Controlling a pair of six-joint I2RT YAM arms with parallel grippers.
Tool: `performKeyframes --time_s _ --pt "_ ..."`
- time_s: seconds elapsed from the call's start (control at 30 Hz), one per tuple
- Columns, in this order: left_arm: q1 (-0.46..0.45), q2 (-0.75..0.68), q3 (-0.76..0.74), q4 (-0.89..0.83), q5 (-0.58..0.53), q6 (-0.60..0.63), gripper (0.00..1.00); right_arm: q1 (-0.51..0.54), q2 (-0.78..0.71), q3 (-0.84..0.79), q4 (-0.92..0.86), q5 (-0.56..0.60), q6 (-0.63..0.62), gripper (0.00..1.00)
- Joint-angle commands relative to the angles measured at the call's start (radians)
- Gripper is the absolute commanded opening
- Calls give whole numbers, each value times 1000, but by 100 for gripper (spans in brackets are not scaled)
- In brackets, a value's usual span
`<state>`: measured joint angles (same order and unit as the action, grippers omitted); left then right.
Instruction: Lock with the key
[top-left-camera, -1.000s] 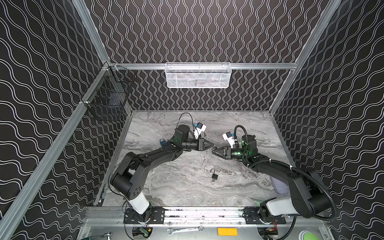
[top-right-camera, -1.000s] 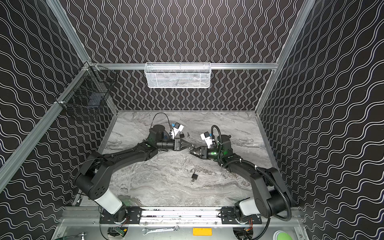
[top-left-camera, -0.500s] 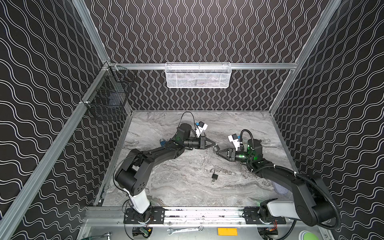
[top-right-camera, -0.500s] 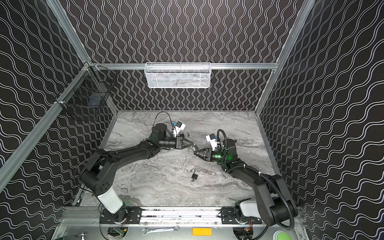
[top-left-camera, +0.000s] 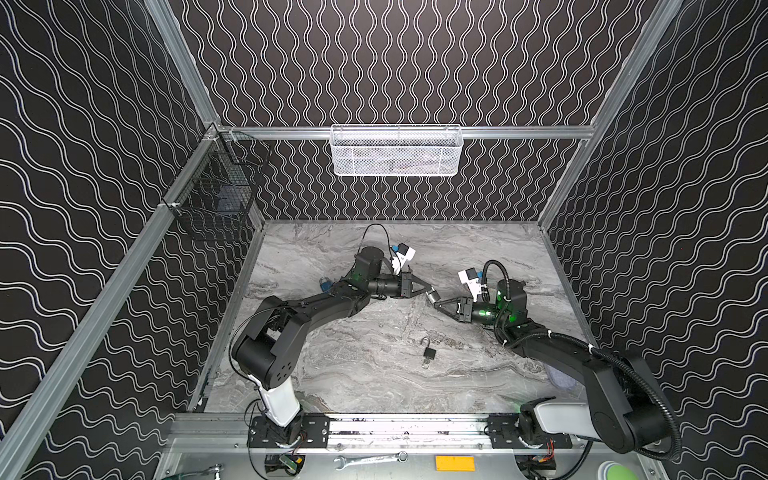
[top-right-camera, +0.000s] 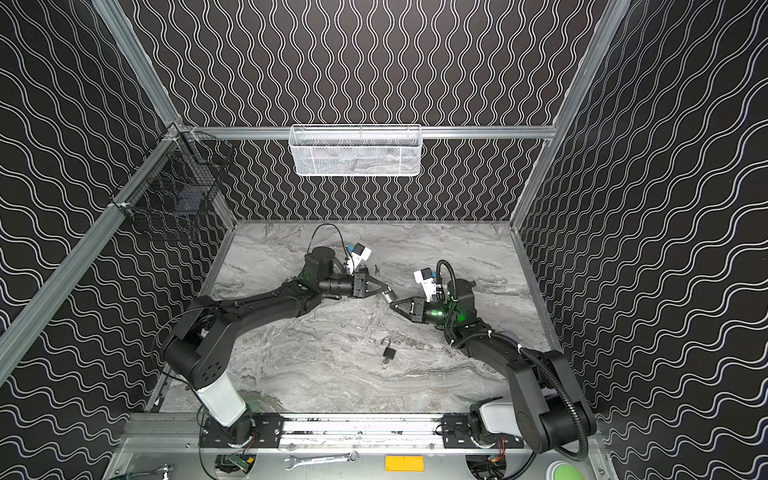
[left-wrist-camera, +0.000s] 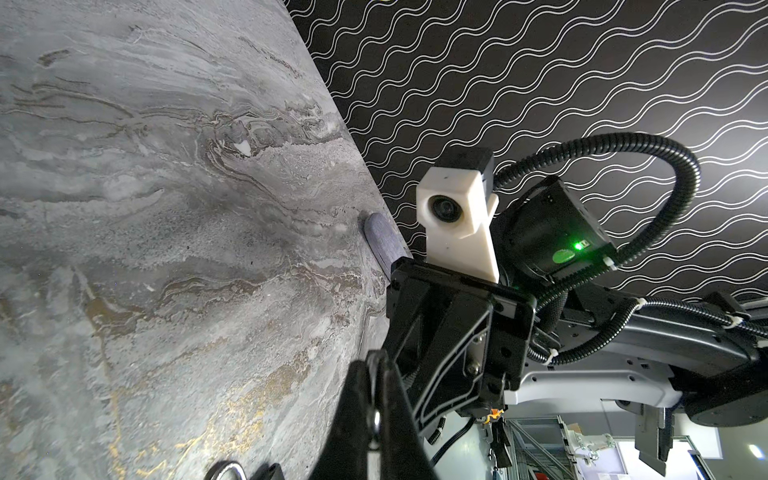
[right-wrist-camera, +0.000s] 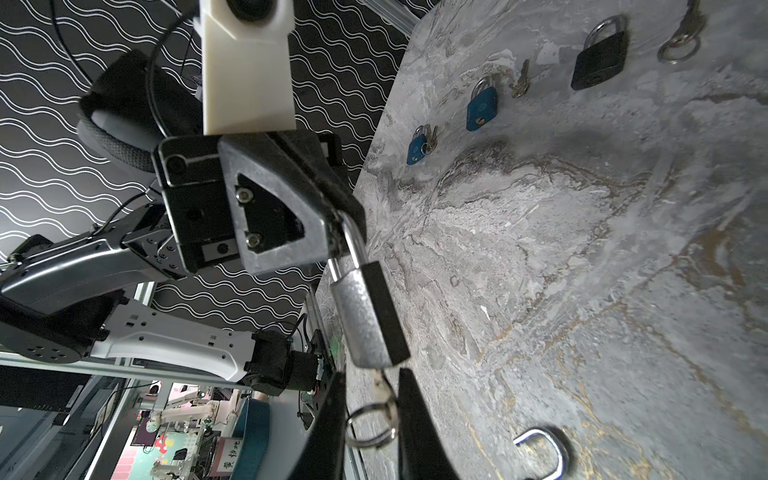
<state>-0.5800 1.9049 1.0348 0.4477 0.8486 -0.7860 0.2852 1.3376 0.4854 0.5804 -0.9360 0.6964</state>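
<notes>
Shiny metal padlock (right-wrist-camera: 362, 320), steel key ring (right-wrist-camera: 371, 424), matt marbled table (right-wrist-camera: 582, 249)

Five padlocks on show: one silver padlock (right-wrist-camera: 365, 316), two blue padlocks (right-wrist-camera: 482, 104) (right-wrist-camera: 419, 145), two black padlocks (right-wrist-camera: 598, 58) (top-left-camera: 429, 354). Four keys (right-wrist-camera: 521, 81) count in the right wrist view. Two grippers, left gripper (top-left-camera: 428, 291) and right gripper (top-left-camera: 436, 305). Two wire baskets (top-left-camera: 397, 153) (top-left-camera: 216, 199), one spanner (top-left-camera: 370, 459), one bench (top-left-camera: 374, 386).

A black padlock (top-left-camera: 429, 354) obstructs the tabletop's (top-left-camera: 353, 374) open middle.
</notes>
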Motion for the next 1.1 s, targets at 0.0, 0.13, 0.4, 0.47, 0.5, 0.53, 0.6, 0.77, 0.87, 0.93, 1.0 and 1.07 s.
performKeyframes --time_s 0.0,0.13,0.4,0.47,0.5,0.53,0.6,0.77,0.87,0.93,1.0,1.07 --pt "1 2 10 27 -1 -6 0 1 -1 -1 56 -10 9 9" --pt "0 2 10 30 1 -10 0 1 -1 -2 58 -10 11 4" --pt "0 10 20 47 -2 -24 0 -4 -17 -4 39 -1 0 0" --pt "3 16 22 58 0 -35 0 -7 -18 -7 38 -4 -1 0" --pt "6 17 24 60 -3 -39 0 -7 -19 -10 36 -3 -1 0" --pt "9 20 27 61 -7 -41 0 -9 -19 -12 33 -3 -4 0" --pt "18 29 33 75 -8 -50 0 -10 -15 -15 23 -1 -9 0" --pt "42 66 46 158 2 -102 0 -13 -11 -33 23 0 -13 0" --pt "55 90 72 175 17 -114 0 -13 -12 -41 8 -4 -23 0" --pt "61 101 91 169 27 -113 0 -15 -14 -43 -7 -2 -35 0" --pt "62 109 109 148 32 -100 0 -15 -16 -44 -25 -4 -45 0" --pt "62 109 123 130 32 -92 0 -14 -17 -44 -39 -6 -55 0"
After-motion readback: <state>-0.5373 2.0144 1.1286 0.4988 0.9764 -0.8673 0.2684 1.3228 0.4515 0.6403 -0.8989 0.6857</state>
